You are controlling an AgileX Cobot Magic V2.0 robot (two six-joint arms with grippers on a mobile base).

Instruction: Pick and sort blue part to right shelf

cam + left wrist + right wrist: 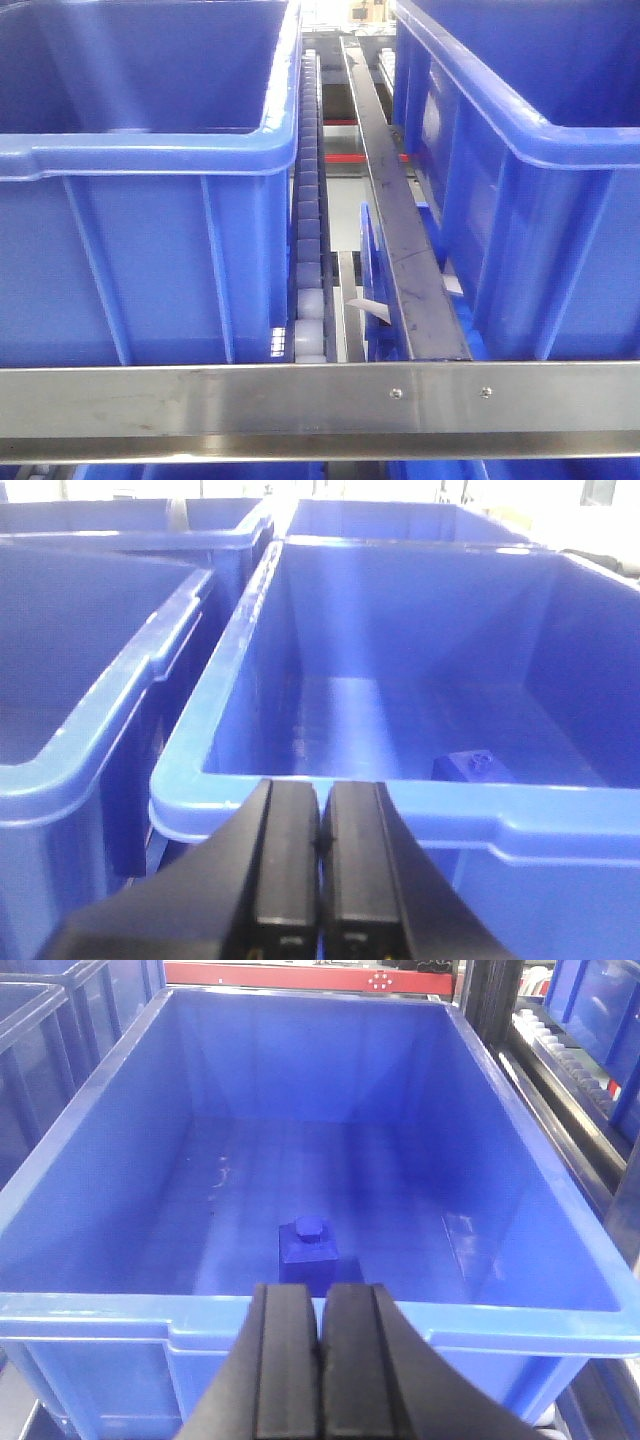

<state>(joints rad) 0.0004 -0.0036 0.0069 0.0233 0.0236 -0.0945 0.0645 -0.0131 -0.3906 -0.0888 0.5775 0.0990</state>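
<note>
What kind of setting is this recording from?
Likely a warehouse or factory parts-storage area: large blue plastic bins sit on a steel-framed flow rack with a screwed front rail and tracks of small rollers.

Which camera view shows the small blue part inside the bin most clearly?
The right wrist view: the blue part sits whole on the bin floor, its bolt-like top visible. The left wrist view shows a partly hidden blue part behind a bin rim. The front view shows none.
</note>
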